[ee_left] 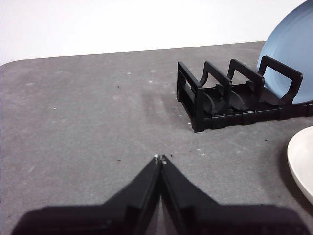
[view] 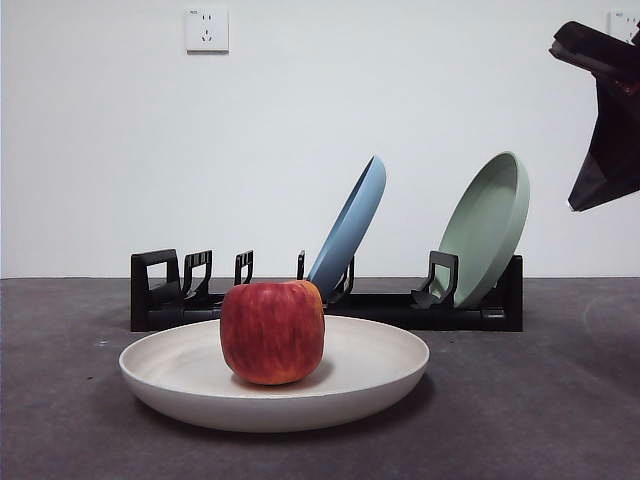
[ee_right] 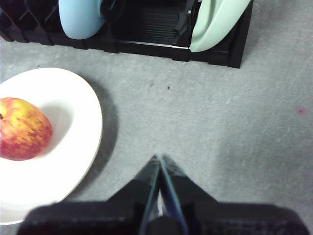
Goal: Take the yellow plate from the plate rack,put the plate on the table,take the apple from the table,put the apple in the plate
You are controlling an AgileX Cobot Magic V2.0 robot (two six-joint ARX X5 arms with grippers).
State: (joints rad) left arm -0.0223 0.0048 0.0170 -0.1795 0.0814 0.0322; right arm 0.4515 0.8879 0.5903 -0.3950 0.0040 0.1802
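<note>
The red apple [view: 272, 331] sits in the middle of the cream yellow plate [view: 180, 375], which lies flat on the grey table [view: 540, 420] in front of the black plate rack [view: 160, 290]. In the right wrist view the apple [ee_right: 22, 129] and plate [ee_right: 73, 122] lie off to one side of my right gripper [ee_right: 159, 159], which is shut, holds nothing and hovers above the bare table. The front view shows that arm dark at the upper right. My left gripper [ee_left: 160, 158] is shut and empty, low over the table, apart from the rack's end [ee_left: 200, 105].
A blue plate [view: 350, 225] and a pale green plate [view: 488, 225] lean in the rack's slots. A white wall with a socket [view: 206, 30] stands behind. Open table lies to the right of the yellow plate.
</note>
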